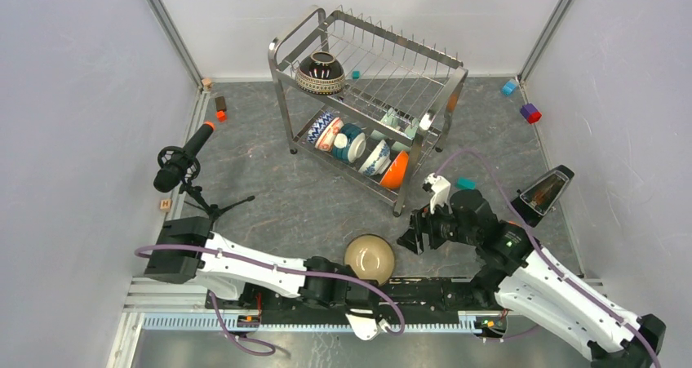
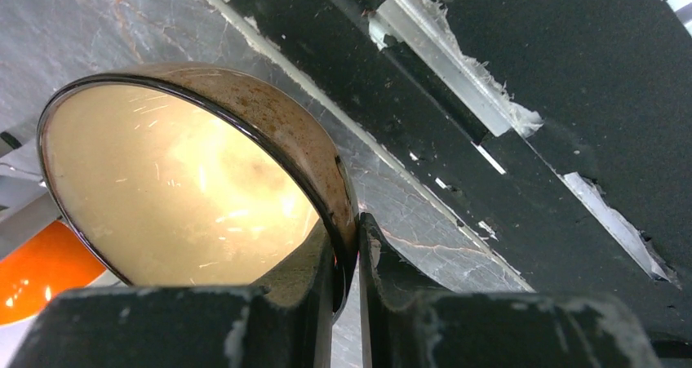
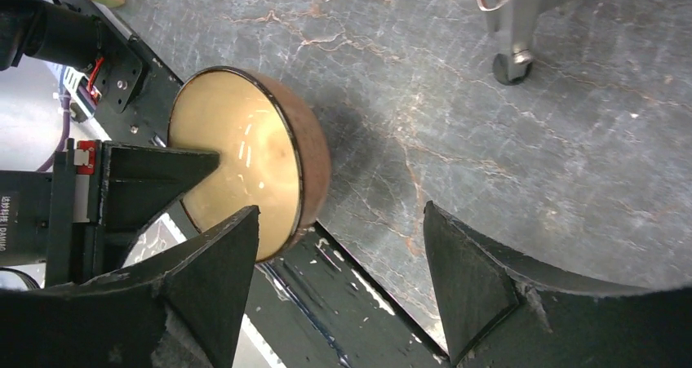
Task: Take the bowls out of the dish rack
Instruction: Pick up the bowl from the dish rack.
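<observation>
In the left gripper [image 2: 349, 241], the bowl [image 1: 370, 258] opens upward.

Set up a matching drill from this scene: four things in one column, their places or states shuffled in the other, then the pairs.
1. cream-lined brown bowl
2. dark patterned bowl
3. orange bowl
4. right claw

A. lower tier of the dish rack
B. open, holding nothing
C. rim pinched by the left claw
D. upper tier of the dish rack

Pairs: 1-C, 2-D, 3-A, 4-B.
</observation>
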Robot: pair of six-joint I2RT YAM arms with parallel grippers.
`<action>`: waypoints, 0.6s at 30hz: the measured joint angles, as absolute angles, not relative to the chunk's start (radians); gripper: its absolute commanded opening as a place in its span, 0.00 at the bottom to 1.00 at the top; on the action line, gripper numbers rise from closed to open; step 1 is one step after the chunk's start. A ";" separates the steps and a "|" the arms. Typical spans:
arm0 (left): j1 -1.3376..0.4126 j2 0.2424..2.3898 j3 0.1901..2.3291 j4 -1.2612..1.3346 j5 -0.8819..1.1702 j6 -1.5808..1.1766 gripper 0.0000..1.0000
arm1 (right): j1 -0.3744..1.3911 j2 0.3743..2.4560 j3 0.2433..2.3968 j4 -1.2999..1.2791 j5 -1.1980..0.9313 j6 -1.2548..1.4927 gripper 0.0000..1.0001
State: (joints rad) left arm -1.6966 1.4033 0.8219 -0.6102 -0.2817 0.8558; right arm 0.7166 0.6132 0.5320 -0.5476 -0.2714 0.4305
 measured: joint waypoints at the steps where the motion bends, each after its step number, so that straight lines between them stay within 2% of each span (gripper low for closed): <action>1: -1.697 1.413 0.825 -0.609 -0.279 0.860 0.02 | 0.740 0.616 0.525 -0.532 -0.260 0.442 0.79; 8: -1.697 1.466 0.875 -0.588 -0.250 0.872 0.02 | 0.903 0.655 0.475 -0.464 -0.160 0.514 0.77; 18: -1.694 1.465 0.891 -0.571 -0.200 0.871 0.02 | 1.005 0.690 0.429 -0.409 -0.048 0.579 0.62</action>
